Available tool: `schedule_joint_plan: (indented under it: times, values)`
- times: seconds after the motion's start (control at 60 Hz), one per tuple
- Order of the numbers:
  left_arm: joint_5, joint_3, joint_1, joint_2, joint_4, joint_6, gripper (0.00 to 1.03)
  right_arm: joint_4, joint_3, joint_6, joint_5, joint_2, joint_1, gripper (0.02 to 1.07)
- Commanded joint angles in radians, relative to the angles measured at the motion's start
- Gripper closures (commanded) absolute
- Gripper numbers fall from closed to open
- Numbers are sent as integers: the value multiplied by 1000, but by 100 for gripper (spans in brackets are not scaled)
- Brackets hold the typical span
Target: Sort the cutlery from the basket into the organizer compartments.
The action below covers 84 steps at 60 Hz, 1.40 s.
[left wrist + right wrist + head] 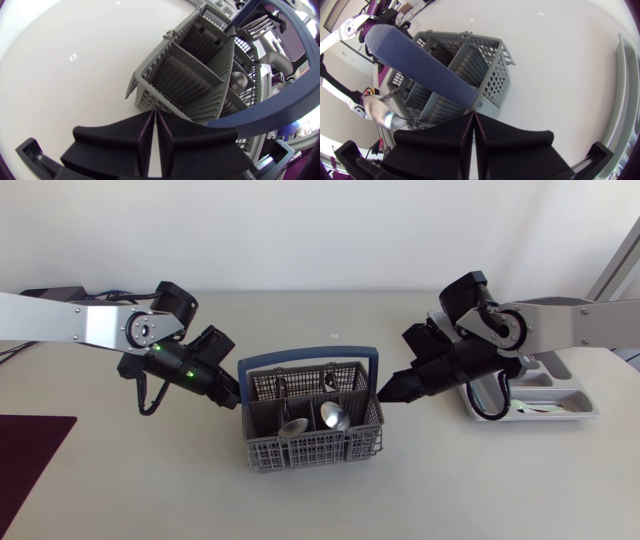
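Note:
A grey cutlery basket (pixel 262 452) with a blue handle (pixel 308 361) stands mid-table. In it lie two spoons (pixel 335 417) and a fork (pixel 282 388). My left gripper (pixel 236 396) is shut and empty, its tip just at the basket's left side. In the left wrist view the shut fingers (pixel 154 115) point at the basket's corner (pixel 145 95). My right gripper (pixel 386 393) is shut and empty too, at the basket's right side. The right wrist view shows its tip (pixel 472 116) close to the basket wall (pixel 492 85), with a spoon bowl (pixel 380 111) beside it.
The grey organizer tray (pixel 585 412) lies at the right, partly under my right arm, with some cutlery in it; its rim (pixel 625 85) shows in the right wrist view. A dark maroon mat (pixel 30 465) covers the front left corner.

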Motion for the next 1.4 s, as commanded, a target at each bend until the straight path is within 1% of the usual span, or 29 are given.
schedule_joint_plan:
  times: [0.0, 0.167, 0.3, 0.517, 0.633, 0.7, 0.75, 0.8, 0.883, 0.95, 1.0, 1.05, 1.1, 1.2, 1.267, 1.333, 1.383]
  values:
    - [55, 72, -49, 39, 21, -24, 96, 20, 8, -11, -43, -4, 19, 101]
    - [55, 134, -57, 82, 21, -33, 96, 32, 45, 3, -42, 29, 20, 101]
    - [55, 184, -49, 114, 19, -38, 96, 33, 80, 9, -39, 70, 34, 101]
    - [55, 201, 6, 142, 18, -27, 96, 53, 97, 34, -28, 91, 71, 101]
    - [55, 192, 39, 143, 15, -15, 95, 59, 91, 35, -2, 91, 77, 101]
    - [55, 178, 45, 136, 10, 0, 95, 59, 85, 35, 4, 88, 68, 101]
    - [55, 164, 49, 127, 8, 10, 95, 63, 70, 34, 30, 72, 65, 101]
    - [55, 150, 60, 111, 8, 14, 92, 73, 53, 34, 53, 49, 62, 100]
    - [54, 121, 81, 76, 7, 39, 81, 75, 27, 23, 84, 16, 48, 100]
    - [54, 100, 118, 36, 1, 54, 63, 70, 2, 6, 101, -28, 27, 99]
    - [54, 92, 141, 9, -12, 66, 54, 67, -12, -3, 110, -59, 13, 93]
    - [54, 80, 166, -31, -25, 80, 44, 66, -29, -11, 118, -94, 0, 85]
    - [54, 66, 189, -71, -36, 97, 38, 50, -41, -24, 118, -126, -13, 76]
    - [54, 40, 226, -165, -62, 120, 36, 20, -61, -47, 116, -188, -26, 60]
    - [57, 26, 235, -255, -113, 151, 36, -5, -75, -61, 118, -234, -30, 50]
    - [75, 8, 235, -350, -148, 163, 36, -26, -87, -72, 118, -275, -30, 43]
    - [95, -5, 224, -421, -176, 165, 35, -45, -95, -83, 115, -301, -30, 41]
